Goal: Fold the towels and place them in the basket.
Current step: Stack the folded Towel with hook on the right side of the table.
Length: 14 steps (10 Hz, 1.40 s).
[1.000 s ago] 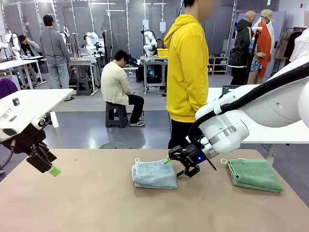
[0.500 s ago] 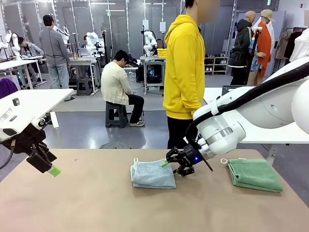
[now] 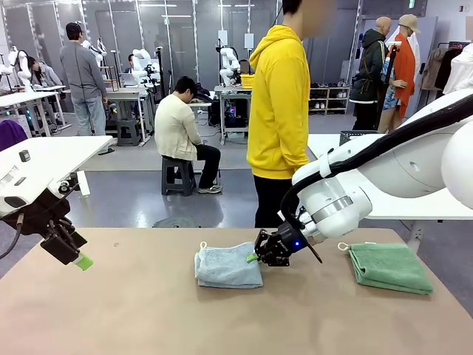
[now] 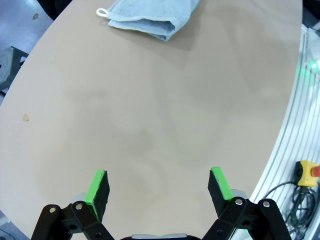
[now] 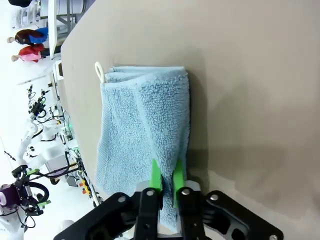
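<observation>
A pale grey-blue towel [image 3: 225,268] lies folded at the middle of the tan table [image 3: 148,318], its white loop at the far left corner. My right gripper [image 3: 257,257] is shut on the towel's right edge; in the right wrist view its green pads [image 5: 156,176] pinch the terry edge of the towel [image 5: 140,125]. A green towel [image 3: 389,266] lies folded at the right, apart from both grippers. My left gripper [image 3: 74,255] hangs open over the table's left end, far from the grey-blue towel [image 4: 145,20], with nothing in its grasp [image 4: 160,180]. The basket is on the white table behind, partly hidden by my right arm.
A person in a yellow hoodie [image 3: 279,111] stands at the far side behind the towels. A white table [image 3: 52,155] stands off to the left. Beyond the table edge in the left wrist view sits a yellow box with a red button [image 4: 307,172].
My right gripper has closed on the grey-blue towel's right edge and shifted it a little to the left. The person has stepped slightly left. The left arm has stayed still.
</observation>
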{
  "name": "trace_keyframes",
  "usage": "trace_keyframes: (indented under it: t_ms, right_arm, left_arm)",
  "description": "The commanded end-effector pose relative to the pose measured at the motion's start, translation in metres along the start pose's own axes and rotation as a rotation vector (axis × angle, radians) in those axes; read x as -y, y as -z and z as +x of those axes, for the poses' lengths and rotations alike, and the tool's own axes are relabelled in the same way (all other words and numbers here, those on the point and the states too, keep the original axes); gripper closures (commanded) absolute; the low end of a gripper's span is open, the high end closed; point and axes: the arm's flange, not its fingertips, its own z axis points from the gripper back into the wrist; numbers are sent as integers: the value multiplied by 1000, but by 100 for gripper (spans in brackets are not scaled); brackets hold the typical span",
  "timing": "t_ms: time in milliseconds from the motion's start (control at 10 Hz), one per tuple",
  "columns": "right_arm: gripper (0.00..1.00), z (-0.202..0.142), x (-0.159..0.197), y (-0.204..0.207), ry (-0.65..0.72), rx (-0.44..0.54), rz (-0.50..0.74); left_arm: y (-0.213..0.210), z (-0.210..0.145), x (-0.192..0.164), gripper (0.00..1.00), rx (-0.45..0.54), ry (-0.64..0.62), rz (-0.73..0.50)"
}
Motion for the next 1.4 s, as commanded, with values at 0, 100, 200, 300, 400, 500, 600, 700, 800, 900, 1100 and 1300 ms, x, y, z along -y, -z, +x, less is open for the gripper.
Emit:
trace_keyframes:
  t_ms: [0, 100, 200, 300, 400, 500, 600, 700, 800, 900, 1100, 1300]
  right_arm:
    - [100, 4, -1, 7, 19, 10, 1]
    - [100, 4, -3, 6, 16, 11, 0]
    - [100, 3, -5, 5, 12, 16, -5]
    - [100, 1, -5, 4, 10, 19, -8]
    - [100, 0, -6, 3, 10, 22, -10]
    - [100, -1, -6, 4, 9, 22, -12]
    - [100, -2, -6, 5, 8, 24, -12]
    - [100, -3, -6, 5, 7, 28, -9]
    - [100, -5, -6, 5, 4, 32, -6]
    - [100, -7, -6, 5, 3, 33, -3]
    - [100, -1, -3, 3, -6, 8, -8]
    - [100, -1, -3, 3, -6, 8, -8]
  left_arm:
    - [2, 2, 1, 0, -8, -10, 2]
    - [2, 2, 1, 0, -8, -10, 2]
    - [2, 2, 1, 0, -8, -10, 2]
    - [2, 2, 1, 0, -8, -10, 2]
    - [2, 2, 1, 0, -8, -10, 2]
    - [2, 2, 1, 0, -8, -10, 2]
    - [2, 2, 1, 0, -8, -10, 2]
    - [2, 2, 1, 0, -8, -10, 2]
    - [2, 2, 1, 0, -8, -10, 2]
    - [2, 2, 1, 0, -8, -10, 2]
    - [2, 2, 1, 0, -8, -10, 2]
    - [2, 2, 1, 0, -8, -10, 2]
